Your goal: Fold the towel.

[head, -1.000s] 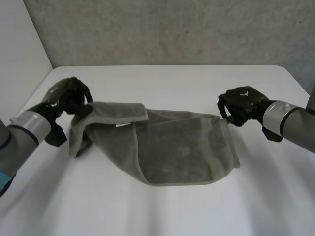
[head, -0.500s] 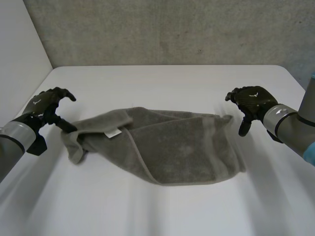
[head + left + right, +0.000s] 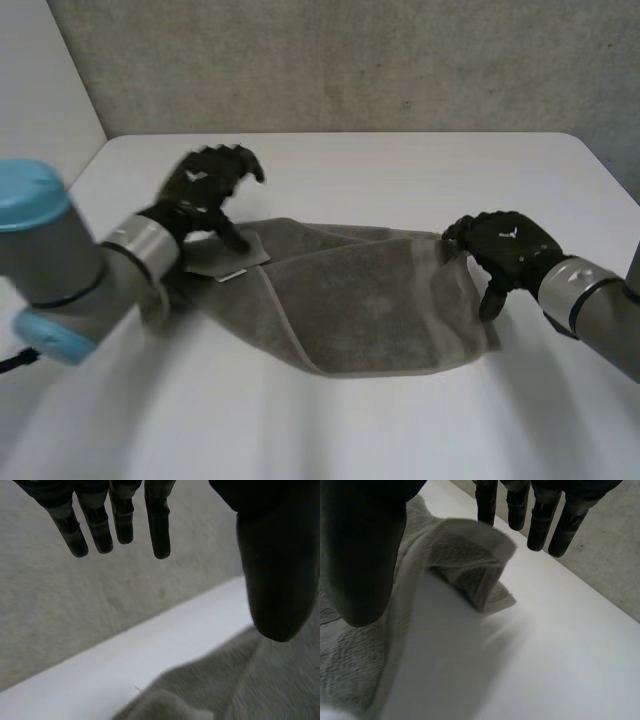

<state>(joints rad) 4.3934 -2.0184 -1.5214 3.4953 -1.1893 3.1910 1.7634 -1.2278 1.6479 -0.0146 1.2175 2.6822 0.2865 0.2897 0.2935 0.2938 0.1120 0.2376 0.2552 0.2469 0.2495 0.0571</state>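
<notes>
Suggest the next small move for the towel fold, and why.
Probably close the right hand on the raised corner of the towel, which sits at its fingertips. Both hands are open, the left hand at the other end, and the towel lies bunched on the table, so it likely needs a grip before any fold.

One grey towel [image 3: 370,300] on one white table [image 3: 400,170], an end at the fingers of each of two black hands: left hand [image 3: 205,185], right hand [image 3: 505,245]. Two arms, left arm [image 3: 75,270] and right arm [image 3: 600,310]. One small white label [image 3: 232,273] just beside the left fingers.
</notes>
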